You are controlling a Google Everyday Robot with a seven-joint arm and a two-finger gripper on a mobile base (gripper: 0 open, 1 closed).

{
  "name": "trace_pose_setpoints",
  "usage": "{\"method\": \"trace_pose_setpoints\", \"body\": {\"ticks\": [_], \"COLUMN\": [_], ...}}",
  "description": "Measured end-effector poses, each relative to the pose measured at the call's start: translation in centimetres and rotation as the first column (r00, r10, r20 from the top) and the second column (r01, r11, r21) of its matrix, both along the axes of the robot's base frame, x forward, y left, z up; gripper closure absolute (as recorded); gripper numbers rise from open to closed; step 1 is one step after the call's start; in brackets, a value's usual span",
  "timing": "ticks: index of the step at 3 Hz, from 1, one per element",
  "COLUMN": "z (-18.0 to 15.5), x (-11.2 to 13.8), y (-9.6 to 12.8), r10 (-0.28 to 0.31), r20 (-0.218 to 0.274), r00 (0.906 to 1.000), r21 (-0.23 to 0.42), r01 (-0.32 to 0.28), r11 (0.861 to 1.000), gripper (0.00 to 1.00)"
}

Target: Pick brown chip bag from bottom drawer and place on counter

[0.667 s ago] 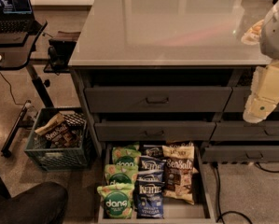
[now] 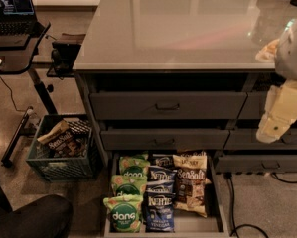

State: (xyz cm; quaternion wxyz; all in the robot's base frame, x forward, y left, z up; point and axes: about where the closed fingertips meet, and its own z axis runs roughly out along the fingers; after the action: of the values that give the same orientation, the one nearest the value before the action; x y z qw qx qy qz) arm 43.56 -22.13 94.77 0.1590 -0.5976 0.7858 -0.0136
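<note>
The brown chip bag (image 2: 190,183), cream-tan with a dark centre panel and "SeaSalt" lettering, lies in the right column of the open bottom drawer (image 2: 213,217). Blue "Kettle" bags (image 2: 159,202) fill the middle column and green "dang" bags (image 2: 125,209) the left. The glossy grey counter (image 2: 183,29) spreads above the drawer fronts. My gripper (image 2: 268,132) hangs from the white arm at the right edge, in front of the right-hand drawers. It is well above and to the right of the brown bag and holds nothing that I can see.
Two closed drawers (image 2: 167,105) sit above the open one. A green slatted crate (image 2: 61,157) with a bag in it stands on the floor at left. A black desk with a laptop (image 2: 11,19) is at far left. Cables (image 2: 235,202) lie at right.
My gripper has dropped slightly at the right edge. The bags and the drawer have not moved.
</note>
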Motion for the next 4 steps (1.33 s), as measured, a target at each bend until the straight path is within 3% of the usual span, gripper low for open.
{"method": "trace_pose_setpoints", "body": {"ticks": [4], "z": [-18.6], "x": [-1.2], "y": [-1.7], "r10": [0.049], "r20": [-0.033], "r00": [0.9983], "r21": [0.004], "r01": [-0.048], "r11": [0.999], "gripper": [0.00]}}
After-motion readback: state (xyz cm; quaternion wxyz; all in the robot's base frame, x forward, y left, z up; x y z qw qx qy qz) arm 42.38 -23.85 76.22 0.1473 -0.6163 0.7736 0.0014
